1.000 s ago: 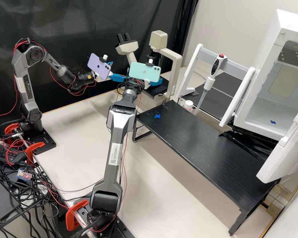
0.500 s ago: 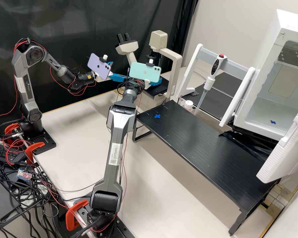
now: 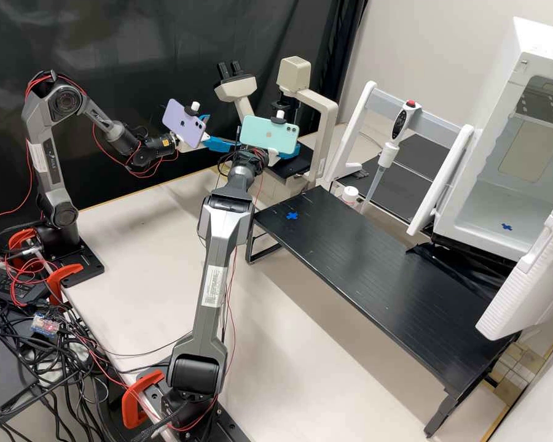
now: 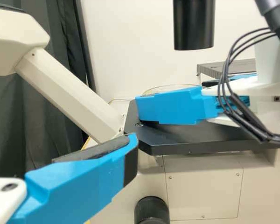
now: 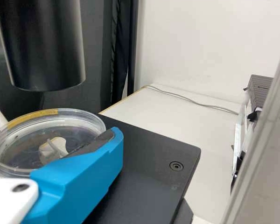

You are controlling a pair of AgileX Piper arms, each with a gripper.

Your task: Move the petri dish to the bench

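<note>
We had the petri dish point(image 5: 25, 142) at the microscope's black stage point(image 5: 154, 163), below a black cylinder point(image 5: 44, 42) whose lower edge stood above the dish; we could not tell whether the dish touched the stage or was lifted. Our right gripper point(image 3: 297, 151) had closed to the dish's width and had hold of its rim from both sides. Beyond one blue finger point(image 5: 79, 179), a stretch of stage ran out to its squared corner, where we saw room beside the grip.

Our left gripper point(image 3: 221, 131) hung just left of the right one, near the stage edge, spread wide, with nothing between its fingers.

The cream microscope point(image 3: 329, 116) stood at the far left end of the bench point(image 3: 362, 264), its upright frame close on the right gripper's right side. From there the long black top gave us broad room toward the near right, between its two long edges. A blue cross point(image 3: 292, 215) lay by the left end, close to the corner. Along the far edge we had a white-lidded jar point(image 3: 350, 195) and a pipette point(image 3: 387, 153) upright on its stand, and farther right the open white cabinet point(image 3: 488, 205), its door reaching over the bench's right end
</note>
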